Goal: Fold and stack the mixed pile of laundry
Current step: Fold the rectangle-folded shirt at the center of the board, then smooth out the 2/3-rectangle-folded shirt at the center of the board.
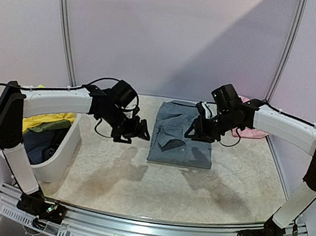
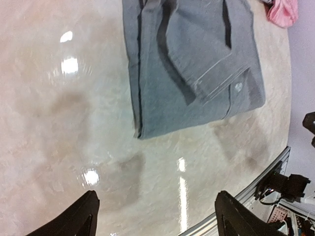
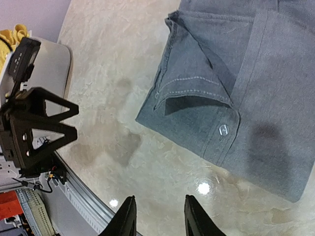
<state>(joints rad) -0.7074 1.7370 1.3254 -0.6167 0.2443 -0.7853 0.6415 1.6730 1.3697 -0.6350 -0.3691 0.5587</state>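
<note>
Laundry pile (image 1: 44, 131) in white tub (image 1: 63, 158), yellow topmost

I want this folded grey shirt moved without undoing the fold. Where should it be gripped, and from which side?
Take the grey shirt by its two near corners, through all layers: left gripper from its left edge, right gripper from its right. It lies flat as a rectangle with a loose cuff on top near the front, so edge grips should probably keep it folded.
</note>
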